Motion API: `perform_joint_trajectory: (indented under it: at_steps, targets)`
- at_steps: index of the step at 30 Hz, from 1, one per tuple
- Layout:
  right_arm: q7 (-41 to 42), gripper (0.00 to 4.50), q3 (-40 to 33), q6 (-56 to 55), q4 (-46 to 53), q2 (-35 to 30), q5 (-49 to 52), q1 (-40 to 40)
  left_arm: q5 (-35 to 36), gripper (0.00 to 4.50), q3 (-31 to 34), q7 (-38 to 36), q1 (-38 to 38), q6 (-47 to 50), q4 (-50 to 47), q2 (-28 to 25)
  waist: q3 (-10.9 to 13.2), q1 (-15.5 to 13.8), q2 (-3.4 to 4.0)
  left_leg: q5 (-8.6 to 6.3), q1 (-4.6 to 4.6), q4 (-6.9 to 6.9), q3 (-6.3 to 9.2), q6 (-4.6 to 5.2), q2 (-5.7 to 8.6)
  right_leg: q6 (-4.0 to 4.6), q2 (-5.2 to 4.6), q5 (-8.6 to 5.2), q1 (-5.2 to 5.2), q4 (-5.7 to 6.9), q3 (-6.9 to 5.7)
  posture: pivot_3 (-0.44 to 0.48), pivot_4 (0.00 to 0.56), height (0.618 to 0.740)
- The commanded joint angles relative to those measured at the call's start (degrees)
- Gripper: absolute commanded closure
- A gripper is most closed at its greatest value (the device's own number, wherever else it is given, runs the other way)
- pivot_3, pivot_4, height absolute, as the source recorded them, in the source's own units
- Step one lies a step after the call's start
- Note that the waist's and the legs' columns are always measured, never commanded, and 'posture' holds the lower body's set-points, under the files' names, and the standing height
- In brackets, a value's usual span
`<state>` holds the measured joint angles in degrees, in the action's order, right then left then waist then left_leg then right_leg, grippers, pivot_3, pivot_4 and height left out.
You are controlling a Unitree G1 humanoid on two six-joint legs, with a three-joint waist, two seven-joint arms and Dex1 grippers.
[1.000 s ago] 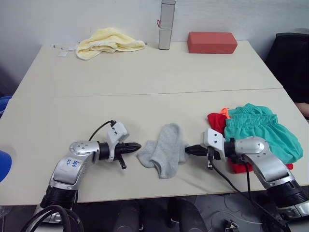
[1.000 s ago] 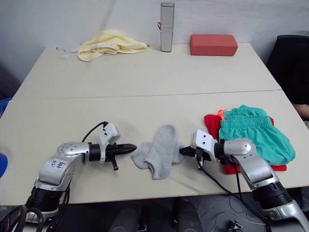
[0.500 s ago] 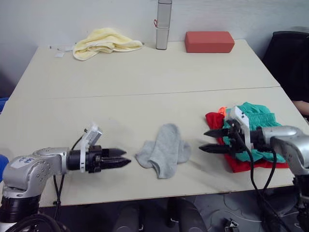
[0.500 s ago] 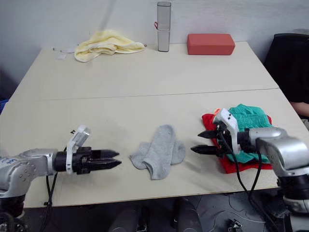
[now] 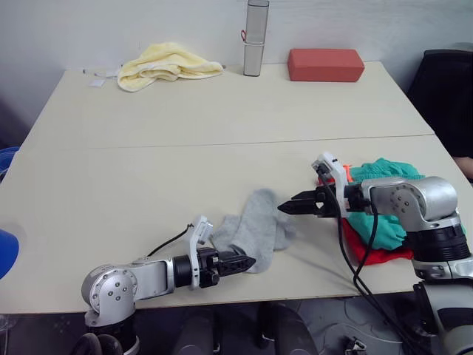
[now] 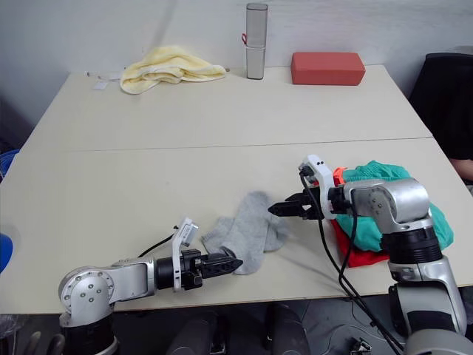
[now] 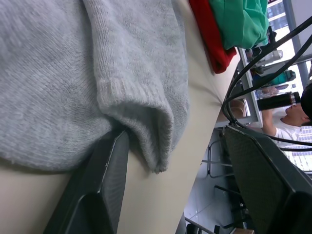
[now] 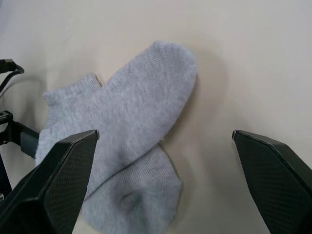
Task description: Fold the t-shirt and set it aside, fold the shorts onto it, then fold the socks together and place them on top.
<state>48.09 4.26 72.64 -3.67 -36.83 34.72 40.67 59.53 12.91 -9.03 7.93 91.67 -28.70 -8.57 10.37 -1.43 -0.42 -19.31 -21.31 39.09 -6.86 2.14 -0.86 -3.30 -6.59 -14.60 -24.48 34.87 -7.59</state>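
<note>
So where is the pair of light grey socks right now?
The light grey socks lie near the table's front edge, between both grippers, left of the red t-shirt and teal shorts pile.

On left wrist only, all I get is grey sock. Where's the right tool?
Observer: The right tool is at the right-hand edge of the socks, fingers open, across from the left tool. I can't tell if it touches.
Operator: Socks stacked or apart?
Observer: They overlap and cross, lying flat on the table. They are not folded together.
Operator: Pile ready?
Observer: The shorts lie on the t-shirt at the robot's right, partly behind the right arm.
</note>
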Motion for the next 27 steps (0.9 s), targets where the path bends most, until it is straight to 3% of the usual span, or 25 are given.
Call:
perform_joint_trajectory:
  at_steps: [1,8,10,13,19,24,27]
  targets:
    - [-0.75,0.03,0.26,-0.65,-1.37,1.69,-0.58,2.02,2.10,1.29,-1.90,6.07,-0.02,0.83,2.52,1.39,-0.01,-0.04,0.01,0.00,0.00,0.00,0.00,0.00,0.00,-0.01,0.00,0.00,0.00,0.00,0.00,0.000,0.150,0.740]
    - [-4.18,0.03,-0.43,-1.04,-4.52,8.01,-1.96,3.57,2.59,1.29,-2.30,10.72,1.65,0.83,5.18,2.27,-0.05,0.11,0.05,0.01,0.01,0.00,0.00,0.01,0.02,-0.02,0.02,0.01,0.02,0.01,-0.01,0.000,0.150,0.740]
    - [-5.11,0.00,-0.65,-1.87,-5.24,9.60,-2.35,3.78,1.79,1.68,-2.71,10.95,1.34,0.83,5.25,1.95,-0.06,0.12,0.06,0.02,0.04,0.00,-0.01,-0.01,0.02,-0.02,0.02,0.01,0.03,0.03,0.00,0.000,0.150,0.740]
    - [-6.65,0.61,-1.19,-4.48,-6.23,11.57,-3.33,3.57,0.48,2.52,-3.10,11.28,0.66,0.83,5.28,1.90,-0.07,0.15,0.07,0.02,0.05,0.00,-0.01,-0.02,0.02,-0.02,0.03,0.01,0.03,0.04,0.00,0.000,0.150,0.740]
    - [-7.10,2.65,-2.82,-8.24,-5.71,12.44,-3.50,1.63,-2.12,4.45,-3.29,10.58,-0.31,0.60,4.29,1.90,-0.09,0.19,0.11,0.02,0.00,-0.02,-0.01,-0.02,0.01,-0.02,0.07,0.01,0.02,0.09,-0.01,0.000,0.150,0.740]
    - [-6.59,4.33,-5.07,-8.90,-2.59,12.73,-1.47,-0.15,-2.47,4.50,-3.01,8.84,-1.23,-0.23,3.32,2.48,-0.14,0.34,0.19,0.03,0.04,-0.04,-0.03,-0.05,0.00,-0.01,0.07,0.00,0.01,-0.02,0.02,0.000,0.150,0.740]
    - [-6.29,4.47,-6.73,-8.73,0.38,12.50,0.10,-1.56,-1.71,4.50,-1.66,7.80,-1.76,-1.26,2.41,3.20,-0.16,0.38,0.23,0.02,0.07,-0.08,-0.03,-0.08,-0.02,0.01,0.07,-0.01,0.00,-0.02,0.02,0.000,0.150,0.740]
